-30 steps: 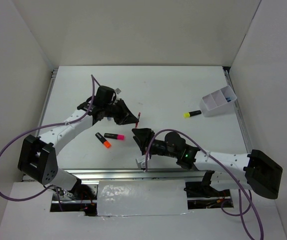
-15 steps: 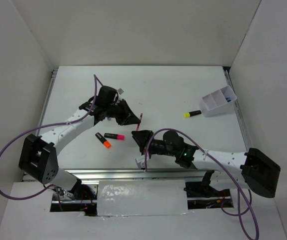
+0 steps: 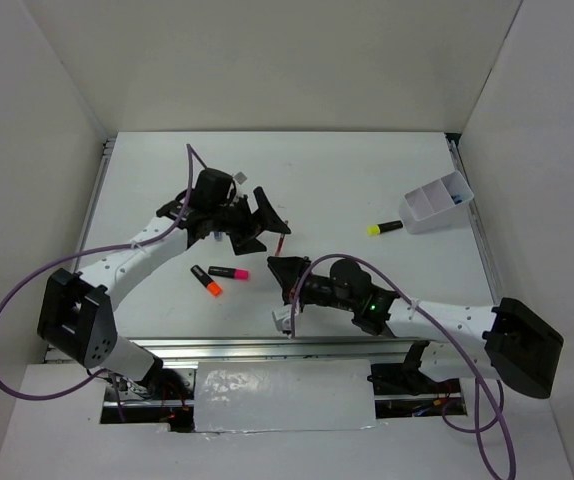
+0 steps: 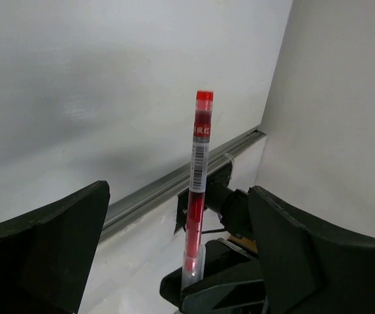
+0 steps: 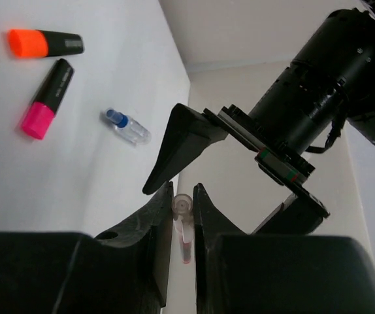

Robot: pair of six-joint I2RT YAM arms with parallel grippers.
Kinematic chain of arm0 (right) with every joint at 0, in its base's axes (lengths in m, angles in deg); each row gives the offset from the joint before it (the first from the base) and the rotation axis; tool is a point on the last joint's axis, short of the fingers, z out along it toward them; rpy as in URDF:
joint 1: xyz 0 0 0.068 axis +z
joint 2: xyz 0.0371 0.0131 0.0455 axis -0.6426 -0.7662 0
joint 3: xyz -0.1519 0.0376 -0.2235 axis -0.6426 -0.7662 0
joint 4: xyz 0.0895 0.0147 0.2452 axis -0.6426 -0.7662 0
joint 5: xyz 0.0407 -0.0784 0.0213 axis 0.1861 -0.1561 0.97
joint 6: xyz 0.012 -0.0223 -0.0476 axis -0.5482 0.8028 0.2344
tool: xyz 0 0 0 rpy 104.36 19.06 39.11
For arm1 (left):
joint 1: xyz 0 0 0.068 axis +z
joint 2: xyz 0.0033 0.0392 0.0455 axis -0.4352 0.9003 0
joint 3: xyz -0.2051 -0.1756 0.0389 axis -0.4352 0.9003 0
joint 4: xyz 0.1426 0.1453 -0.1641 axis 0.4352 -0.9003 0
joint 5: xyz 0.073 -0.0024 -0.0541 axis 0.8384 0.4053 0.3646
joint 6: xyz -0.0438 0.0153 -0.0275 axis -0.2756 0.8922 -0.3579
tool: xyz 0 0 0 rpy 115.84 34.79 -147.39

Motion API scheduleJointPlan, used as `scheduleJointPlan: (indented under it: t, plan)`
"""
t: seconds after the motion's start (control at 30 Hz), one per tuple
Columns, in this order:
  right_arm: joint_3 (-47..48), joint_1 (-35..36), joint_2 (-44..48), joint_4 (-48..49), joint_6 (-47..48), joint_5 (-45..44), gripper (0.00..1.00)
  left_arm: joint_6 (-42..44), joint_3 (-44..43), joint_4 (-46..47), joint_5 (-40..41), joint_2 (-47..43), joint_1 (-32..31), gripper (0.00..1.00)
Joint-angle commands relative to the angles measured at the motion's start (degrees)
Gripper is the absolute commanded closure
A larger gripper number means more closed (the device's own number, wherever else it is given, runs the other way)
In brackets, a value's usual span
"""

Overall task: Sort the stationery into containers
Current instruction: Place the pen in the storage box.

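With the right gripper [image 5: 183, 196] clamped on the clear end of the red pen [image 4: 197, 176], well left of the white box [image 3: 425, 214], back the wide-open left gripper [image 3: 270, 222], seemingly clear of it, straight away.

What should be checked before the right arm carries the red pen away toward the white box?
1. Right gripper, jaws shut on the red pen: ok.
2. Left gripper, jaws open and not touching the pen: ok.
3. Left jaws out of the pen's path: not ok, they stand on either side of it.
4. Grip placement: probably not ok, the pen is held near one end and most of it sticks out.
5. Room in the white box: looks ok, only something blue shows in one compartment.
6. Which compartment suits the pen: cannot tell.
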Motion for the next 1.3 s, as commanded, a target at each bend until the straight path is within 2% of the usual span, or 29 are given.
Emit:
scheduleJointPlan:
  t: [0.0, 0.07, 0.1, 0.17, 0.2, 0.23, 0.27, 0.3, 0.37, 0.4, 0.47, 0.53, 0.7, 0.8, 0.93, 1.0, 1.13, 1.27]
  plan:
    - [0.09, -1.22, 5.75, 4.19, -6.68, -1.38, 1.00, 5.17, -6.15, 0.91, 3.75, -1.16, 1.33, 0.01]
    - [0.96, -2.71, 10.65, 1.31, -12.32, -1.91, 1.00, 7.11, -7.83, 3.53, 5.51, -2.65, 3.26, 0.01]
    - [1.92, -3.50, 12.08, -0.37, -20.88, -3.65, 1.00, 7.55, -7.74, 5.55, 5.69, -3.53, 4.49, 0.01]
    - [7.26, -8.85, 15.60, -7.65, -31.54, -4.99, 1.00, 8.69, -6.70, 12.40, 5.43, -5.90, 8.62, 0.01]
    - [8.86, -11.75, 16.30, -9.33, -43.87, -5.34, 1.00, 9.65, -5.12, 18.17, 5.34, -6.43, 11.42, 0.01]
    - [10.70, -19.17, 16.66, -11.87, -49.91, -5.60, 1.00, 9.93, -4.41, 20.05, 3.69, -6.87, 12.49, 0.01]
    - [14.29, -23.16, 16.49, -13.29, -60.58, -5.52, 1.00, 10.45, -4.23, 22.60, 2.71, -6.79, 13.89, 0.01]
    - [15.81, -31.90, 15.70, -15.22, -65.48, -4.82, 1.00, 11.41, -4.66, 23.23, 1.14, -6.09, 15.65, 0.01]
    - [19.24, -40.12, 14.30, -14.98, -76.18, -5.07, 1.00, 13.00, -4.23, 24.72, -0.63, -5.39, 17.50, 0.01]
    - [20.38, -47.56, 12.20, -14.97, -78.42, -6.12, 1.00, 13.26, -4.05, 25.34, -0.29, -5.47, 17.69, 0.01]
    - [24.33, -54.11, 9.21, -15.50, -83.60, -7.01, 1.00, 13.70, -1.52, 27.79, 1.65, -6.17, 17.95, 0.01]
    - [28.45, -63.49, 4.37, -16.46, -87.03, -6.05, 1.00, 16.33, -0.45, 31.04, 1.21, -6.96, 17.86, 0.01]
    - [35.23, -73.54, -5.81, -14.80, -91.27, -2.97, 1.00, 24.33, -3.17, 28.00, -3.79, -3.90, 18.74, 0.01]
    - [38.13, -74.96, -10.39, -14.45, -91.45, -2.97, 1.00, 27.33, -6.42, 24.65, -8.19, -0.73, 19.97, 0.01]
    - [42.52, -76.02, -14.53, -15.58, -90.05, -4.89, 1.00, 25.76, -4.94, 25.33, -6.97, 0.59, 22.86, 0.01]
    - [43.85, -76.37, -16.37, -16.03, -89.17, -5.69, 1.00, 27.67, -4.75, 25.62, -7.83, 0.85, 23.66, 0.01]
    - [45.00, -77.34, -18.32, -18.13, -87.24, -7.01, 1.00, 39.52, -14.83, 10.34, -1.53, 5.67, 22.00, 0.01]
    - [45.26, -77.17, -20.07, -19.10, -85.48, -10.16, 1.00, 39.64, -19.51, 2.77, 2.09, 9.11, 21.91, 0.01]
